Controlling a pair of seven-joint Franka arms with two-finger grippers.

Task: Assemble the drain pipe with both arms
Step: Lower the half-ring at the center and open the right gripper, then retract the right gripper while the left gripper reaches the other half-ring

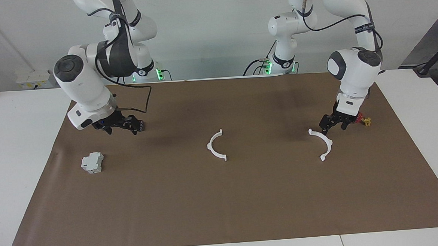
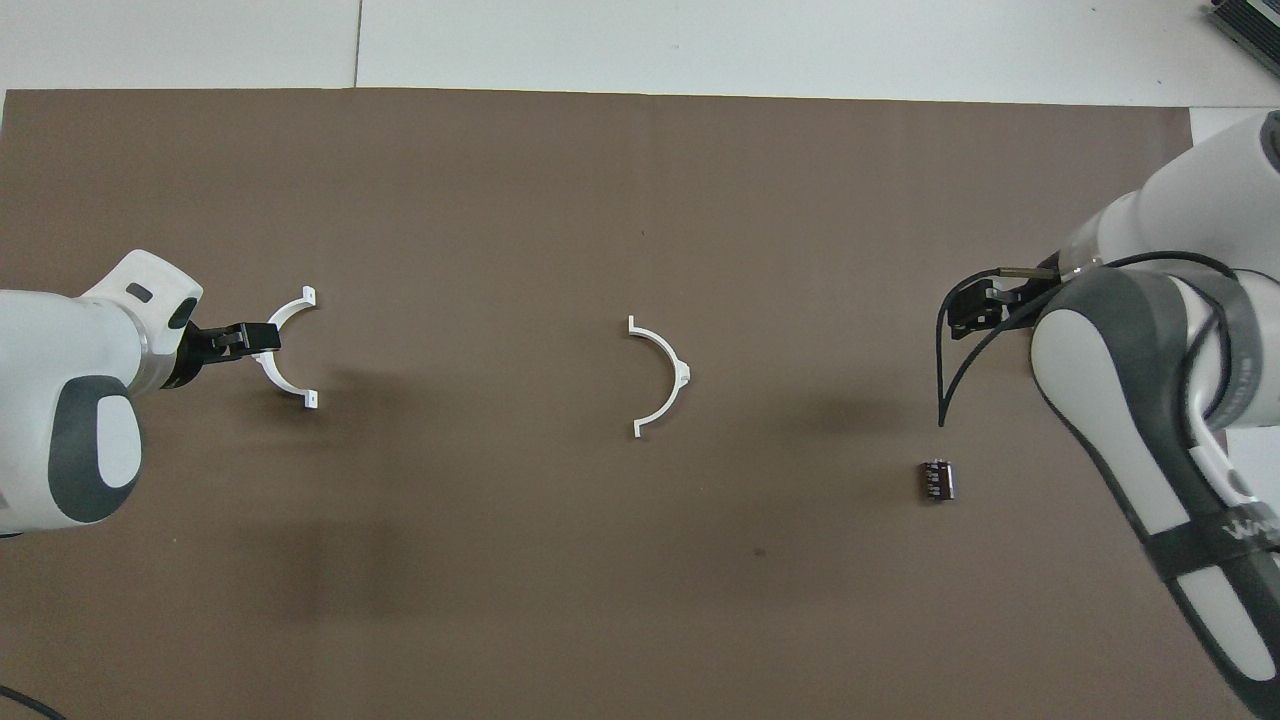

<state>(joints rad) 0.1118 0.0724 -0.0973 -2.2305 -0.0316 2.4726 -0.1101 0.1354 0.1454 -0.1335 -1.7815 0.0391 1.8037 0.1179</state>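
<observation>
The drain pipe lies as two separate white half-rings on the brown mat. One half-ring [image 1: 216,146] [image 2: 664,375] lies at the middle of the mat. The other half-ring [image 1: 324,144] [image 2: 290,350] lies toward the left arm's end. My left gripper [image 1: 333,129] [image 2: 262,338] hangs just over this second half-ring, pointing down with its fingers apart and nothing in them. My right gripper [image 1: 138,126] [image 2: 958,318] points down above the mat at the right arm's end, over bare mat and away from both half-rings.
A blocky grey-white box [image 1: 92,162] [image 2: 937,480] stands on the mat near the right gripper, nearer the mat's end than it. A small red-and-yellow valve [image 1: 364,120] lies beside the left gripper; the left arm hides it in the overhead view. White table surrounds the brown mat [image 1: 223,205].
</observation>
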